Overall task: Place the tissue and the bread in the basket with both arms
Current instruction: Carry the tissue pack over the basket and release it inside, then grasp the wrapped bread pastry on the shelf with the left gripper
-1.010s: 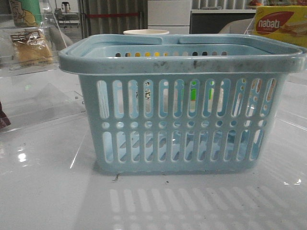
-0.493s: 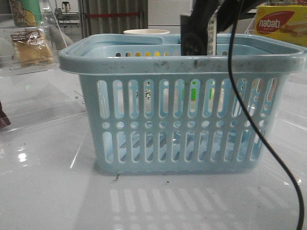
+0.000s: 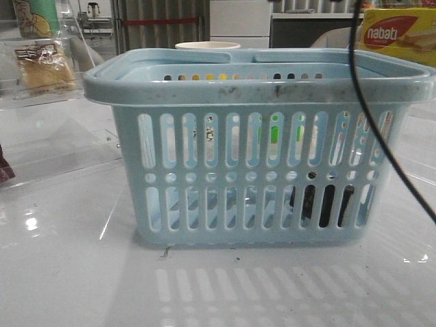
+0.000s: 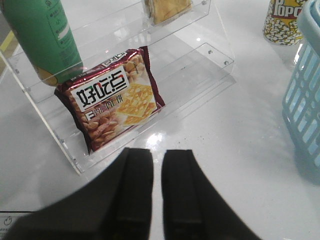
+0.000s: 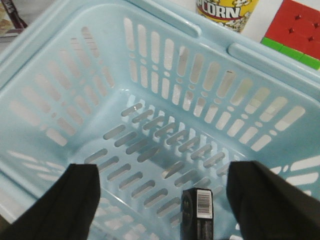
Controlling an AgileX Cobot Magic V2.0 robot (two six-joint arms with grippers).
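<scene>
The light blue basket [image 3: 259, 85] stands mid-table. The black tissue pack [image 5: 197, 215] stands on end on the basket's floor [image 5: 150, 145] by a wall, its barcode label up. It shows dark through the slots in the front view [image 3: 320, 204]. My right gripper [image 5: 167, 172] is open and empty above the basket, the pack below and between its fingers. The bread packet [image 3: 44, 68] lies on the clear acrylic shelf at far left and also shows in the left wrist view [image 4: 167, 7]. My left gripper [image 4: 157, 152] is shut and empty over the table beside that shelf.
The acrylic shelf [image 4: 200, 65] also holds a red cracker packet [image 4: 112, 102] and a green bottle [image 4: 42, 35]. A popcorn cup [image 4: 285, 22] stands behind the basket, with a colour cube [image 5: 295, 32] near it. A nabati box [image 3: 398, 34] is at far right. The right arm's cable [image 3: 357, 75] hangs before the basket.
Half a second ago the right gripper was over the basket rim in the front view. Now it is out of that view, and the tissue pack rests on the basket floor.
</scene>
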